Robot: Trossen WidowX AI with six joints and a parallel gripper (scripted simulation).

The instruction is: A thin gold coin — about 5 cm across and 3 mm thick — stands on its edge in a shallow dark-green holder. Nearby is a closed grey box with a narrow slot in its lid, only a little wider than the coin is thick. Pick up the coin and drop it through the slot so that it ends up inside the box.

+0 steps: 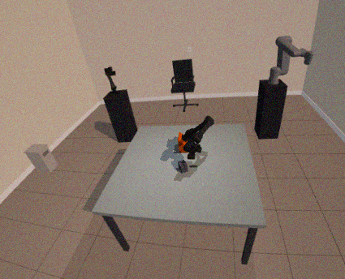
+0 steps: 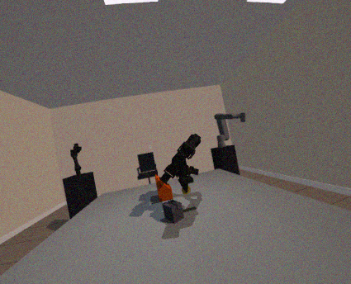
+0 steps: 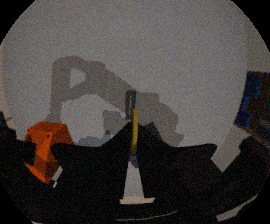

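The gold coin (image 2: 187,191) (image 3: 135,134) is held on edge between the fingertips, seen as a thin yellow strip in the wrist view. My gripper (image 1: 191,156) (image 2: 186,186) (image 3: 132,125) is shut on it, above the table. The dark-green holder (image 1: 193,165) (image 2: 189,209) (image 3: 131,104) lies below and ahead of the fingers and looks empty. The closed grey box (image 1: 183,166) (image 2: 173,211) stands beside the holder, to its left in the top and exterior views. The slot in its lid cannot be made out clearly. The fingers hide most of the area under them in the wrist view.
The arm's orange base part (image 1: 182,145) (image 2: 164,192) (image 3: 47,144) stands on the grey table (image 1: 148,195) (image 2: 122,248) behind the box. The arm's shadow falls around the box and holder. A chair and two pedestals with other arms stand beyond the table.
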